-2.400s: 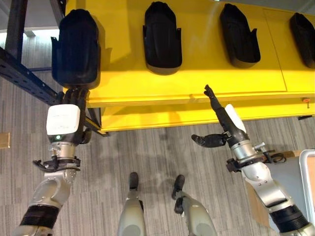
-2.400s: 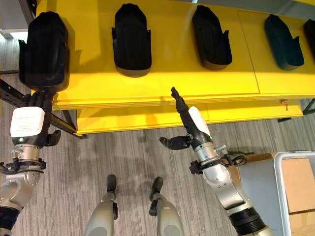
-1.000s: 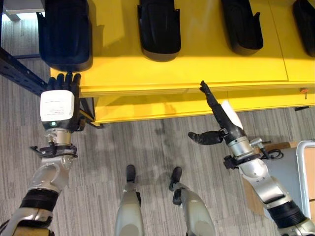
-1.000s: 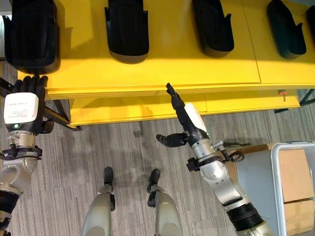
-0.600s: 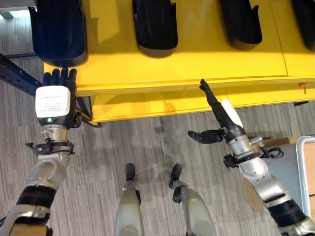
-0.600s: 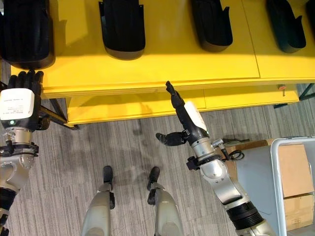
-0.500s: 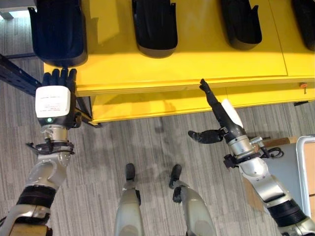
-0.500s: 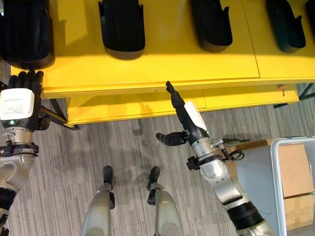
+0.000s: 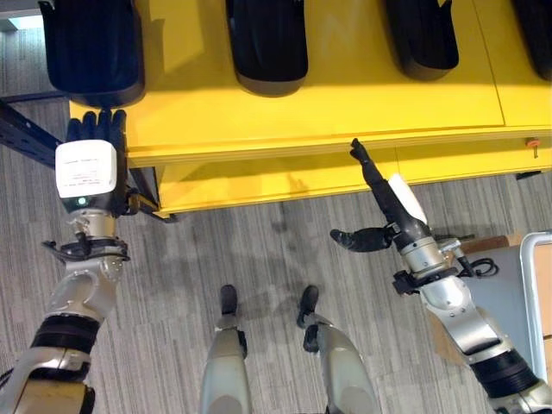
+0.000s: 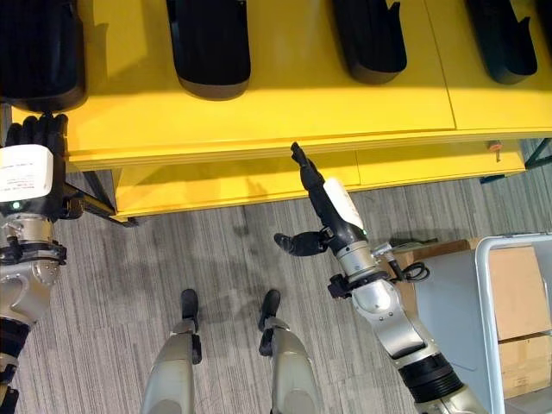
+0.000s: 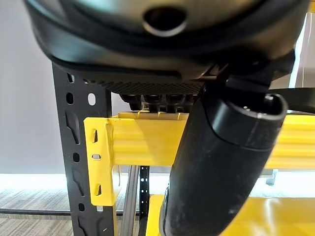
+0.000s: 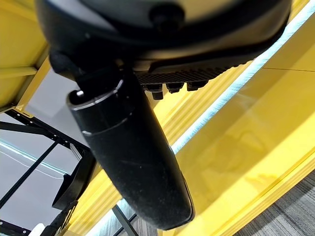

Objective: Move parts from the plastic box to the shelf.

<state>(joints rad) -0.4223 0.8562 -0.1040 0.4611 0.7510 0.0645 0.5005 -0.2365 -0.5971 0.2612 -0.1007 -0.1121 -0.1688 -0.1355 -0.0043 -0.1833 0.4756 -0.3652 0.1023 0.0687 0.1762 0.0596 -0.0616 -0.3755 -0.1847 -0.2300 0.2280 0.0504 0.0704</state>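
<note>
lying lengthwise front-to-back on the shelf (image 9: pixel 345 112), parts (image 9: pixel 267 43); both robot hands (image 9: pixel 90 159) (image 9: pixel 379 207) spread.

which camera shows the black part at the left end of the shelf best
The left eye view: the part lies wide on the shelf, just beyond the left hand. The right eye view crops it at its edge. The wrist views show shelf framing instead.

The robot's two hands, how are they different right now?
The left hand is at the shelf's left corner, below the end black part, showing its white-covered back. The right hand is at the shelf's front edge near the middle, seen side-on, thumb stuck out sideways. Both are open, fingers straight, and hold nothing.
</note>
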